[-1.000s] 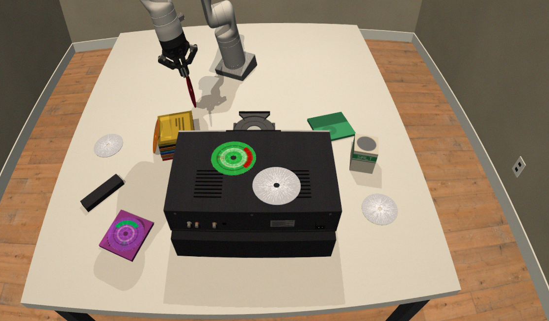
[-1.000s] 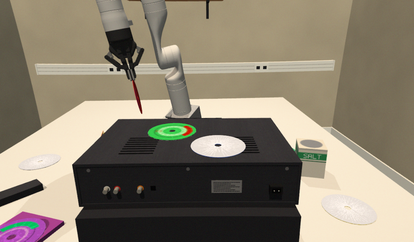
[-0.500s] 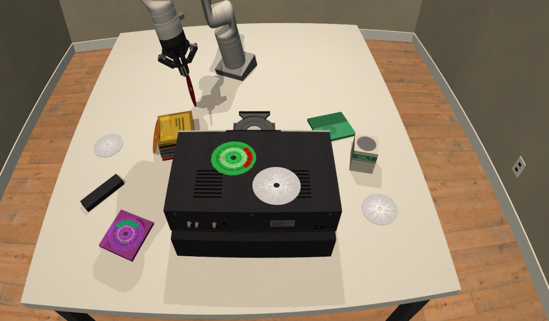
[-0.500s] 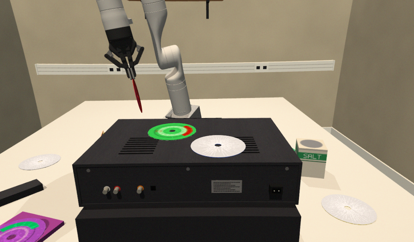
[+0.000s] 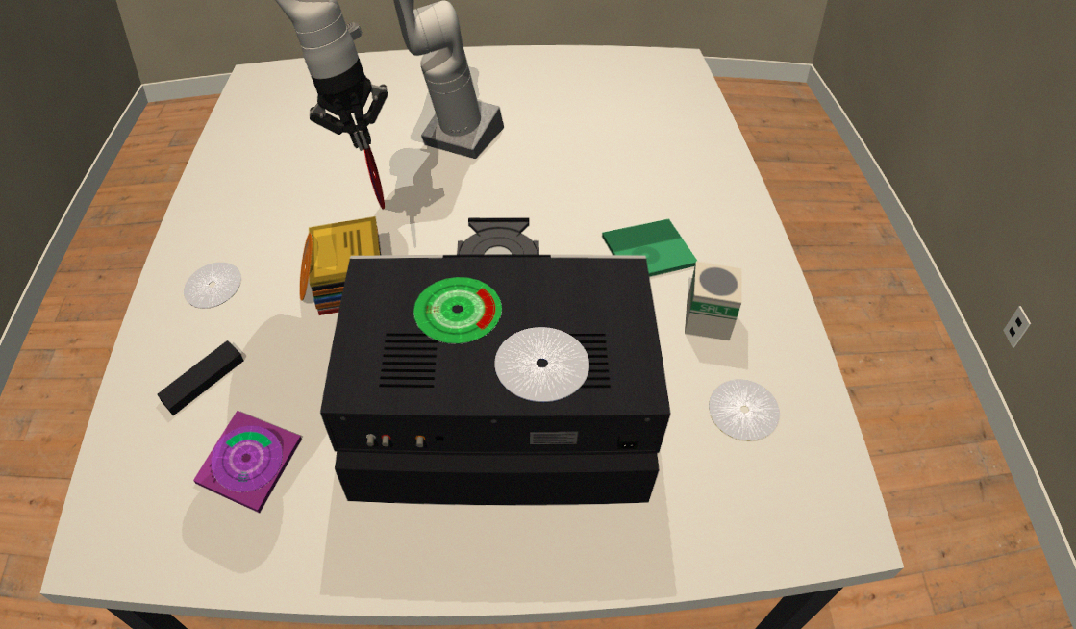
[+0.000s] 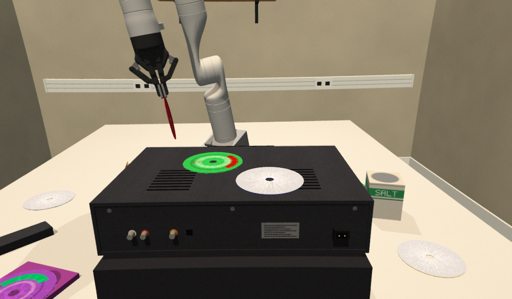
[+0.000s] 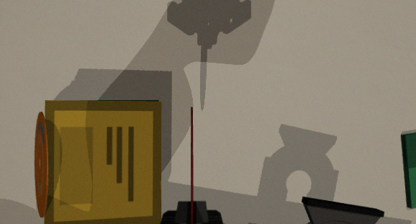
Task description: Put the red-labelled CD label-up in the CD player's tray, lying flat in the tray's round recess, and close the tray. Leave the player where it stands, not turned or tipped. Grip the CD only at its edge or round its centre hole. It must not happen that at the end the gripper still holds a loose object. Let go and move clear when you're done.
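My gripper (image 5: 360, 138) is shut on the edge of the red-labelled CD (image 5: 374, 176), which hangs on edge, high above the table beyond the player. It also shows in the exterior view (image 6: 169, 116), and in the wrist view as a thin red line (image 7: 191, 158) rising from my fingertips. The black CD player (image 5: 494, 336) stands mid-table with its back toward the cameras. Its tray (image 5: 497, 237) is open on the far side, its round recess empty. The tray's corner shows in the wrist view (image 7: 342, 209).
A green-labelled CD (image 5: 457, 304) and a silver CD (image 5: 541, 368) lie on the player. A yellow-topped stack of cases (image 5: 342, 262) with an orange disc stands left of the tray. A green case (image 5: 648, 245), salt box (image 5: 713, 299), silver discs (image 5: 212, 284) (image 5: 743, 409), black bar (image 5: 200, 376) and purple case (image 5: 247, 458) lie around.
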